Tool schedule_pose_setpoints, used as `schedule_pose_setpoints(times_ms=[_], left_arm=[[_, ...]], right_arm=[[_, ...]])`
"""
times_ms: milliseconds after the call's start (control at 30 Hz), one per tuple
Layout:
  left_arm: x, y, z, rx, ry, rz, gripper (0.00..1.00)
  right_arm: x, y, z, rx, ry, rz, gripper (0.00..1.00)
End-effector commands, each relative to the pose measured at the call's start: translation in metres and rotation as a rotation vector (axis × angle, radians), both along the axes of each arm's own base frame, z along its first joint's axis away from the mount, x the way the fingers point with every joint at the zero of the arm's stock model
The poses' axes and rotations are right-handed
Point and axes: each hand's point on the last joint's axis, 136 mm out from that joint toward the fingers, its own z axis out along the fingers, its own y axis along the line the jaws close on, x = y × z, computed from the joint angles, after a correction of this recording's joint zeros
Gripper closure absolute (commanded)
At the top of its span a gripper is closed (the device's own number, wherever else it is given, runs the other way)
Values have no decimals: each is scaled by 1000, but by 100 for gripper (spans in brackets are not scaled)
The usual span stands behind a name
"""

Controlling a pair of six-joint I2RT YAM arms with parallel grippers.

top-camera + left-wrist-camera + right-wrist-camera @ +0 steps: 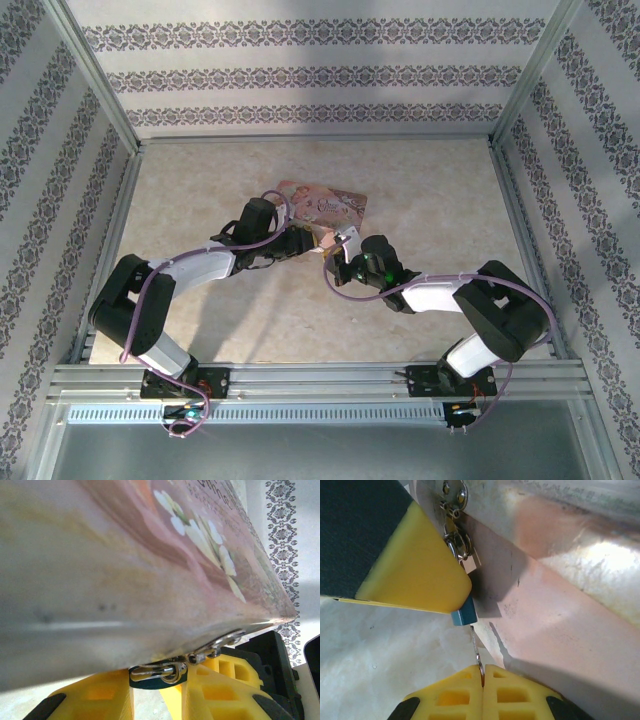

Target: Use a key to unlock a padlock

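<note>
Roughly centre of the table [200, 190], the padlock [465, 616] sits at the near edge of the pink box [330, 205]. It is tiny: a blue-teal body and a silver shackle, hooked to small silver rings on the box's clasp [225, 641]. From the left wrist the padlock [159, 674] shows as a dark teal body with a silver loop on top, tucked under the box [125, 555].

Left gripper [158, 681]: yellow fingers close in on either side of the padlock and look clamped on it, only a narrow gap. Pad contact is hidden. From the right wrist one left finger [415, 565] covers most of the lock, so just the bottom corner of the body and part of the shackle stick out.

Right gripper [483, 677]: jaws pressed together, pinching the key [476, 647], a thin pale metal sliver pointing up at the padlock's underside. Its tip is at or just below the body. Can't tell if it is in the keyhole, which is not visible. The key's held end is buried between the fingertips.

From the top view the left gripper [303, 241] and right gripper [342, 246] nearly meet just beside the box. Lock and key are too small to make out there
</note>
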Motion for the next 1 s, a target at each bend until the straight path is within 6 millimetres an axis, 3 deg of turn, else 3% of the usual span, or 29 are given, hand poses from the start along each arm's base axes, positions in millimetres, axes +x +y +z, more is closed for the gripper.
schedule_pose_setpoints(times_ms=[0, 567, 967], left_arm=[[-2, -16, 31, -71, -43, -47, 75], [-4, -19, 33, -82, -41, -56, 76], [-10, -23, 37, -90, -39, -75, 76]], right_arm=[[4, 4, 19, 56, -32, 12, 100], [11, 9, 30, 93, -57, 23, 100], [30, 15, 47, 141, -143, 20, 100]])
